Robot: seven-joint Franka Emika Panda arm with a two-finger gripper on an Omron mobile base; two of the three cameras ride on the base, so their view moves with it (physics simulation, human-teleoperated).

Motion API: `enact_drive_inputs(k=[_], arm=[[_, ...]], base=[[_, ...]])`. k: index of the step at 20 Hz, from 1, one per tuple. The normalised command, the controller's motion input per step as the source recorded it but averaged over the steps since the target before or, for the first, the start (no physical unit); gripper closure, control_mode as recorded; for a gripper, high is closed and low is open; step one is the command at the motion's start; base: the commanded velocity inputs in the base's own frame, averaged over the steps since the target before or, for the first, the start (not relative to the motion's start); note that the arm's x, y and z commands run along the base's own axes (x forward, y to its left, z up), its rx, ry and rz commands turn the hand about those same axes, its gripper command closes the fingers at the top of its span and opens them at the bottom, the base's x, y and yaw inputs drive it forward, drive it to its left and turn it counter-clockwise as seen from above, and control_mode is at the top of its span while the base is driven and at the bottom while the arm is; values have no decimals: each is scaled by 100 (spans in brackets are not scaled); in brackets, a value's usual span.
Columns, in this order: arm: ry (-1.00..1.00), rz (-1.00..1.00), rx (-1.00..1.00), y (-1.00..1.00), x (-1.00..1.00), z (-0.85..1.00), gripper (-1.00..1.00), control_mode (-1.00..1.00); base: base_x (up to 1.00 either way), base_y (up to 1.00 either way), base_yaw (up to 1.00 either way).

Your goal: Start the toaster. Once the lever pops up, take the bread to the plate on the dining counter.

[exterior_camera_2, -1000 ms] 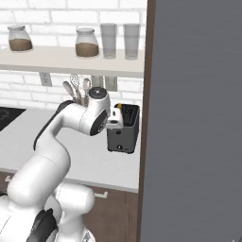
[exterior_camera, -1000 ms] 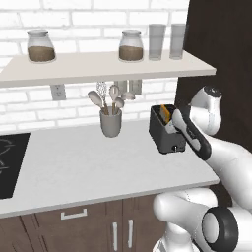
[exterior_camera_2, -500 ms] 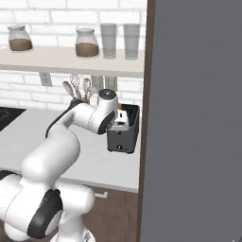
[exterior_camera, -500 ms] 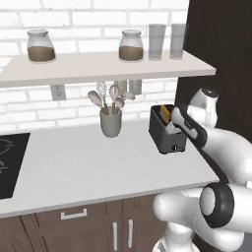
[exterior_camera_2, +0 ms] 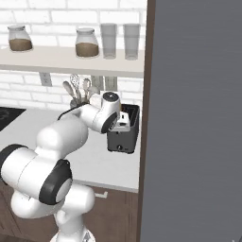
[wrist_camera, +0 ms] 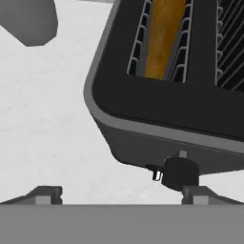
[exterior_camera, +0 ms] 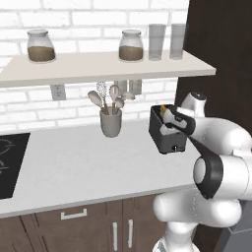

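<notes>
Standing on edge in the toaster (wrist_camera: pixel 157 109) slot — bread (wrist_camera: pixel 162 38); jaws wide open.

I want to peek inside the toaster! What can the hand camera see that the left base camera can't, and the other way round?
Hand view only: a look straight down into a slot, where the bread sits between the wire guides, plus the knob on the toaster's front, close up.

Left base view only: the utensils, the shelf with jars and glasses, and the stovetop.

Both: the toaster on the white counter, with the bread in it.
</notes>
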Motion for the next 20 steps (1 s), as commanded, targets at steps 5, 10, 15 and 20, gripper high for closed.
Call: enact_drive_inputs(k=[5,10,15,20], arm=[[0,0,0,0,32,-17,-100,-100],[0,0,0,0,9,-31,-100,-100],[-2,0,0,5,-8,-62,-100,-100],[-6,0,0,12,-9,-88,-100,-100]], base=[[0,0,0],[0,0,0],[0,0,0],[0,0,0]])
